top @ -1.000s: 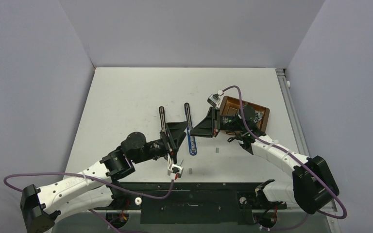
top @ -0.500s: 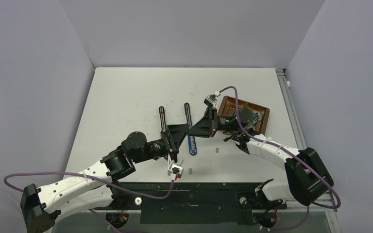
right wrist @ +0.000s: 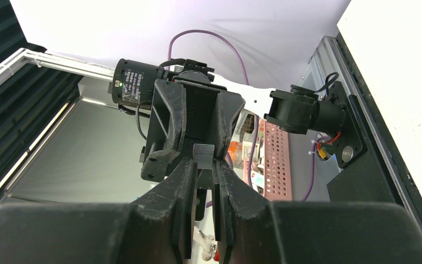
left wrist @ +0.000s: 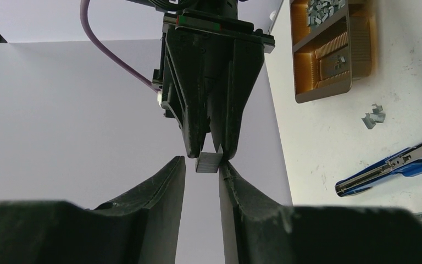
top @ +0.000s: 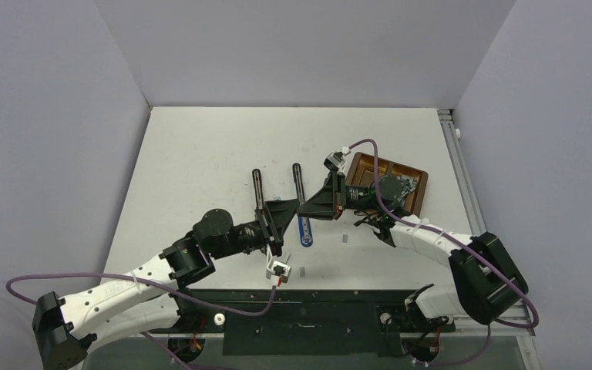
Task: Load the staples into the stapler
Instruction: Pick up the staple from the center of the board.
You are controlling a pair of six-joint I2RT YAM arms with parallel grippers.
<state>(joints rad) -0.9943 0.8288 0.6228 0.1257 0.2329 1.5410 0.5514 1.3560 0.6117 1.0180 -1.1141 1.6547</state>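
one brown tray [left wrist: 366,49] and one blue stapler [left wrist: 390,166].

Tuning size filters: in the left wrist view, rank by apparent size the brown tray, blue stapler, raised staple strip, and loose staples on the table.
1. brown tray
2. blue stapler, cropped by the frame
3. raised staple strip and loose staples look alike; the strip is nearer the camera, so unranked.

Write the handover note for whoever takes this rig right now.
Right gripper: shut on a staple strip, held off the table.
Left gripper: jaws slightly apart around that strip's free end.
Blue stapler: open on the table.
Brown tray: more staples inside.
Done: one strip picked up.
To do: apparently pass it across, then slide it into the stapler.
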